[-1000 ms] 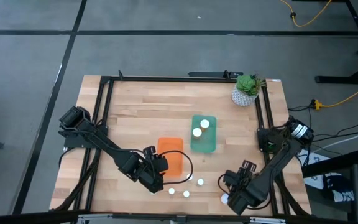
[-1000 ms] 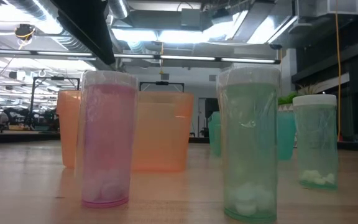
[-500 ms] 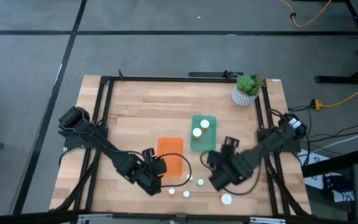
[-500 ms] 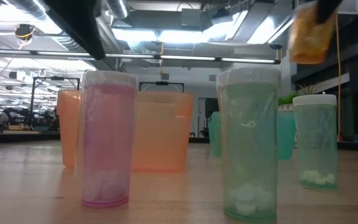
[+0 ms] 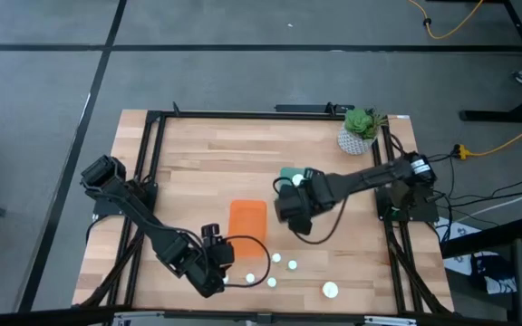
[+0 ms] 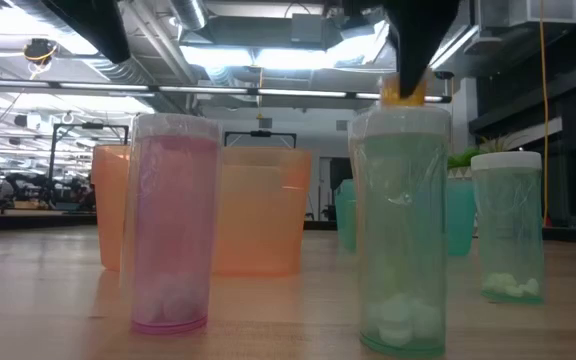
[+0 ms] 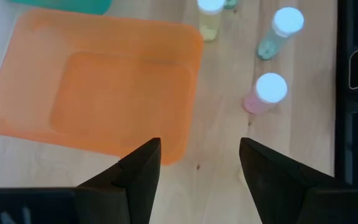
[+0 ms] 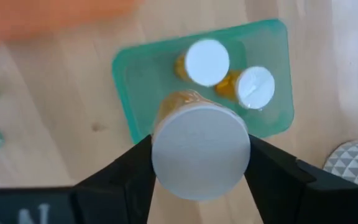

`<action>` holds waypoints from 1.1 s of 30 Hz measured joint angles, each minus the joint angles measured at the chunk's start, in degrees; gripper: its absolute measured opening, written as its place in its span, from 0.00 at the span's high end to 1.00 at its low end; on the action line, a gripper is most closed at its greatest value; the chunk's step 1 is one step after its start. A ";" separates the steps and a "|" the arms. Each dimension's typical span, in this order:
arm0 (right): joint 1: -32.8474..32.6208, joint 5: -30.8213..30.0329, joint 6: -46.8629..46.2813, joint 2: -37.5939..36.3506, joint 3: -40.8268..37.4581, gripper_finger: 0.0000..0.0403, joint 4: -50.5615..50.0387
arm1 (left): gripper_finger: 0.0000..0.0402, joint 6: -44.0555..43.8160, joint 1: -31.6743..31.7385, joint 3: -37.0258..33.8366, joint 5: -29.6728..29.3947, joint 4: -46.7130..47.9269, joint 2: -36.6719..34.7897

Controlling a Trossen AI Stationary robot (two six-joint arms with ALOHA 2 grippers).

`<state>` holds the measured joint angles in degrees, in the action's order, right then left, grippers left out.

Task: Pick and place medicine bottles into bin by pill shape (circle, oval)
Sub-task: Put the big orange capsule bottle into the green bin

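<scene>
Amber bottle pinched in the right gripper, now carried up from the front edge to hover over the teal bin. Two white-capped bottles already standing inside that bin. Half a second back, same gripper nearer the front, beside the loose bottles; a second back, right down at the table's front-right corner. Left gripper pulled back toward the front edge, fingers spread and empty, orange bin just ahead. Pink bottle and green bottle standing on the wood beside the orange bin, unchanged.
</scene>
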<state>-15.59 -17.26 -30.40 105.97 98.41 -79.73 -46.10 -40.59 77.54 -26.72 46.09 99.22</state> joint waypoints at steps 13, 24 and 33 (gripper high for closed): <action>5.50 5.20 5.60 0.05 -17.06 0.46 15.52 | 0.47 -0.03 -1.21 0.00 -0.90 -0.03 0.00; 9.06 5.32 5.15 0.03 -23.89 0.46 21.38 | 0.47 0.01 -1.19 0.00 -0.92 -0.04 0.00; 9.06 4.95 5.25 0.03 -20.81 0.37 21.27 | 0.47 0.13 -1.19 0.00 -0.97 -0.04 0.00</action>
<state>-6.52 -12.31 -25.15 106.00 77.60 -58.45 -45.98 -41.78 77.54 -27.68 46.04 99.22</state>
